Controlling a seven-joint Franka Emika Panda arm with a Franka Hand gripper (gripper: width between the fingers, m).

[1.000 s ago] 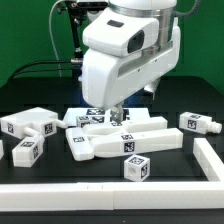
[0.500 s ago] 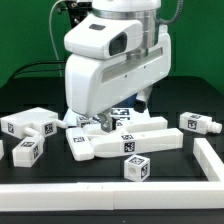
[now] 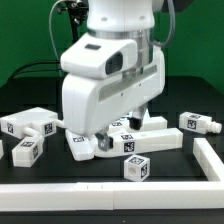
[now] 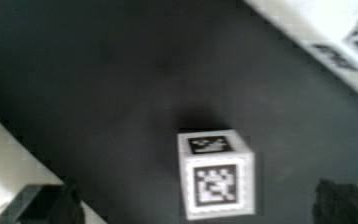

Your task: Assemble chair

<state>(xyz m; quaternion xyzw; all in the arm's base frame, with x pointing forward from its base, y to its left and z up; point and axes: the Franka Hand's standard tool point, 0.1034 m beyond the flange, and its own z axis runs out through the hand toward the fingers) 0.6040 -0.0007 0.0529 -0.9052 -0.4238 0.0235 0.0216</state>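
Observation:
The chair lies as loose white tagged pieces on the black table. A long flat panel (image 3: pixel 130 142) is in the middle, a small cube (image 3: pixel 137 168) lies in front of it, a short block (image 3: pixel 197 123) is at the exterior view's right, and further blocks (image 3: pixel 28 123) (image 3: pixel 27 150) are at its left. My hand (image 3: pixel 105 95) hangs low over the panel's left end and its dark fingers show below it. In the wrist view my gripper (image 4: pixel 194 205) is open, its dark fingertips (image 4: pixel 43 205) wide apart. A small tagged block (image 4: pixel 217 175) lies between them, untouched.
A raised white rim (image 3: pixel 212 160) borders the table at the front and the exterior view's right. Another tagged white piece (image 4: pixel 345 30) shows at the wrist view's corner. Dark cables hang behind the arm (image 3: pixel 65 15).
The arm has swung toward the exterior view's left and come lower, now covering the left end of the panel. The pieces have not moved.

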